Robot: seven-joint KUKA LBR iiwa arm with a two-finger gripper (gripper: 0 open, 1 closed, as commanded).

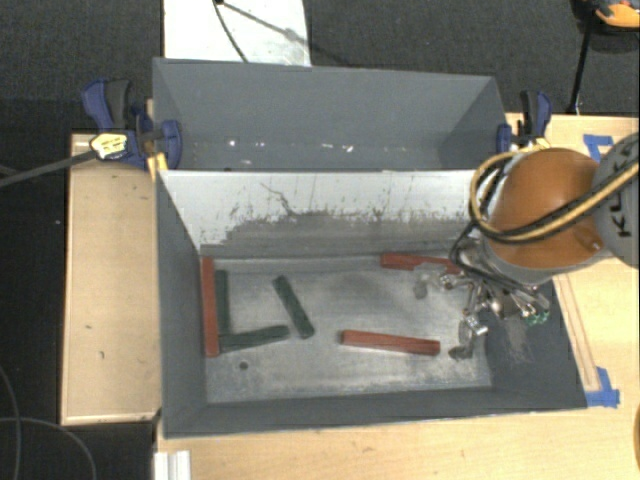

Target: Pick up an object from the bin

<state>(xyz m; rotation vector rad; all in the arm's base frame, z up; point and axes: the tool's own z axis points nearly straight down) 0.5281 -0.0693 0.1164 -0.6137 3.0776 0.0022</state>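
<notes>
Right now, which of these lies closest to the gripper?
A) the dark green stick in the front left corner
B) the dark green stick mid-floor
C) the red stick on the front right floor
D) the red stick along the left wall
C: the gripper hangs over the right side of the bin, just beside the right end of the red stick on the front floor.

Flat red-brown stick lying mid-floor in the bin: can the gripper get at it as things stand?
Probably yes: the flat red-brown stick lies alone on the bin floor, nothing over it, the gripper beside its right end.
</notes>
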